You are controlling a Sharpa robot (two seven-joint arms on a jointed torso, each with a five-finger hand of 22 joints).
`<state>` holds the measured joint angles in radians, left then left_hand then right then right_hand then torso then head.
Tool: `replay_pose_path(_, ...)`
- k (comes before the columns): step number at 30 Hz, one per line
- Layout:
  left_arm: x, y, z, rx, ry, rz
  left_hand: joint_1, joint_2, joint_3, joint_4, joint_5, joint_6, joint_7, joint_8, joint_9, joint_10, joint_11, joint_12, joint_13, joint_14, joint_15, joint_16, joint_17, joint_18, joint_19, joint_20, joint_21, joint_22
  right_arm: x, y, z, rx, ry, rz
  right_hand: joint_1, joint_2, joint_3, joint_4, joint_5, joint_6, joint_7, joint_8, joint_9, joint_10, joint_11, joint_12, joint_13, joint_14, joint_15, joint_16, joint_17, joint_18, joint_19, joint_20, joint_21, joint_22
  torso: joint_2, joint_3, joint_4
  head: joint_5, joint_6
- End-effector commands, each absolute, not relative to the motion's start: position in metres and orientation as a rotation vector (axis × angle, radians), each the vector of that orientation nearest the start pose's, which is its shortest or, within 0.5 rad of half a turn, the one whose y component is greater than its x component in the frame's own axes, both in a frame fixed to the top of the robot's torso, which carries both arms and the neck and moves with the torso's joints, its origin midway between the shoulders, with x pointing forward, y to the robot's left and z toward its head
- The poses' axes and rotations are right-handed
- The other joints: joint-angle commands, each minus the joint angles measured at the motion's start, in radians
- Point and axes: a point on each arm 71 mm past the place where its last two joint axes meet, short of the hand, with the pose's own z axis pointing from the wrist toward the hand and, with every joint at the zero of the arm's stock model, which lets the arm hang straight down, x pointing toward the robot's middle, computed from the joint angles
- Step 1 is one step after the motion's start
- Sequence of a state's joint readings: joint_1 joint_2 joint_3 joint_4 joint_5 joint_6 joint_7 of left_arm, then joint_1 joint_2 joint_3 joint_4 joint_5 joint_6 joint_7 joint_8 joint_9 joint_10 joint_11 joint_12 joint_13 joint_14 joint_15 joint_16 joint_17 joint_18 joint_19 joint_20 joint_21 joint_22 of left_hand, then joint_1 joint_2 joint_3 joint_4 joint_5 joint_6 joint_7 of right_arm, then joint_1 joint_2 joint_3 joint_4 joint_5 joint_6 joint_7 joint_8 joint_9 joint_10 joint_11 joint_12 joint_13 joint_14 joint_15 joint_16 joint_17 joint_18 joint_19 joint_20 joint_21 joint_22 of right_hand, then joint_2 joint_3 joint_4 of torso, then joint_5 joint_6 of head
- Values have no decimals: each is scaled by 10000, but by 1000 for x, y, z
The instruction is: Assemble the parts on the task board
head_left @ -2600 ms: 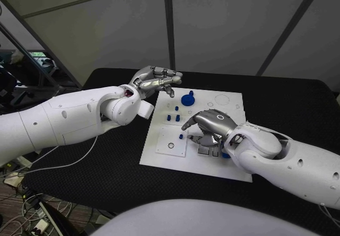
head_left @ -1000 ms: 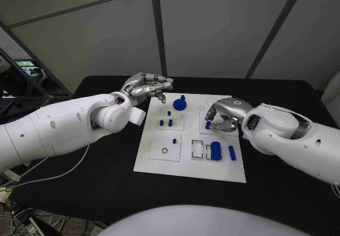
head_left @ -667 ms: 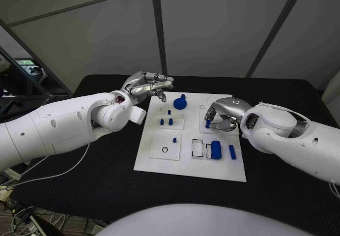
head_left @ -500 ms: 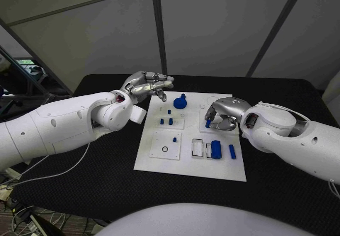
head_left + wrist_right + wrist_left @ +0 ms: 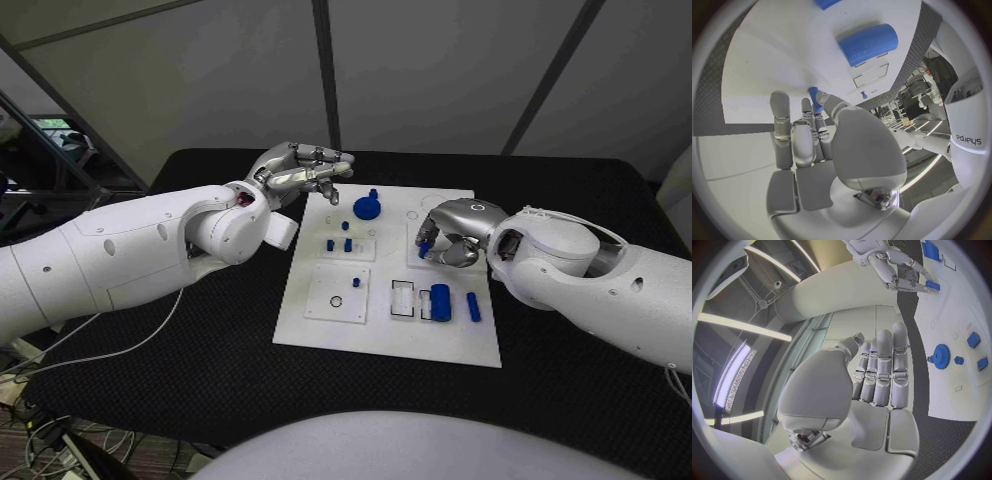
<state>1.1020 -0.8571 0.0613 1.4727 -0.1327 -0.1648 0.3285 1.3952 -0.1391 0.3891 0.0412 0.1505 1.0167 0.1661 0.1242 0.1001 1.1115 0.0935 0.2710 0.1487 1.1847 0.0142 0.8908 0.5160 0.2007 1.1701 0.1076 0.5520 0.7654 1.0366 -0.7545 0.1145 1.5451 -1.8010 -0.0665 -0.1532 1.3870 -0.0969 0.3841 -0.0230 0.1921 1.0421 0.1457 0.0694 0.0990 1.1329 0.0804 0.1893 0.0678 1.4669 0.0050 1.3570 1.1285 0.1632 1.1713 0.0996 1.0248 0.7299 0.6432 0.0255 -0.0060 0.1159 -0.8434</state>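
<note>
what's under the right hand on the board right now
The right hand pinches a small blue part in its fingertips over the task board. White board shows around it; the spot directly beneath the palm is covered.

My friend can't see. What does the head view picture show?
The right hand pinches a small blue part over the white board on a black table. The left hand hovers past the board's far left corner, holding nothing.
</note>
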Motion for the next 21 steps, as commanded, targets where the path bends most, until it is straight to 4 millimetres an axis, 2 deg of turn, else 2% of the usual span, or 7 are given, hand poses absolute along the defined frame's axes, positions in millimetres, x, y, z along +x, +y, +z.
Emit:
replay_pose_path(1,490,222,-193,-10431,15218,-15969,21,35,-52,-26,-22,-14,7,-32,-15,-52,15,9,9,-57,18,5,-12,-190,2,38,-59,-15,464,-146,-213,-4884,17630,5577,-83,24,44,35,-35,94,13,24,19,115,3,-24,13,293,-65,58,24,-72,98,-13,52,27,-4,1,-4,9,-8)
replay_pose_path(15,491,223,-193,-10446,15244,-15950,40,42,-53,-37,-21,-16,9,-31,-18,-57,15,13,10,-63,16,8,-13,-188,2,37,-64,-16,464,-144,-211,-4759,17381,5796,-233,-78,41,192,-33,68,-51,-39,14,385,-69,-111,33,302,-128,83,62,-85,151,-36,82,80,-2,5,-7,22,-24)
replay_pose_path(21,491,222,-194,-10448,15251,-15951,77,55,-50,-60,-18,-21,12,-31,-22,-67,15,18,12,-73,13,13,-15,-185,3,36,-70,-18,464,-143,-210,-4631,17181,5950,-250,170,155,354,93,439,-80,123,105,660,-124,-129,80,335,-182,163,205,-112,259,-74,180,226,0,2,-8,21,-30)
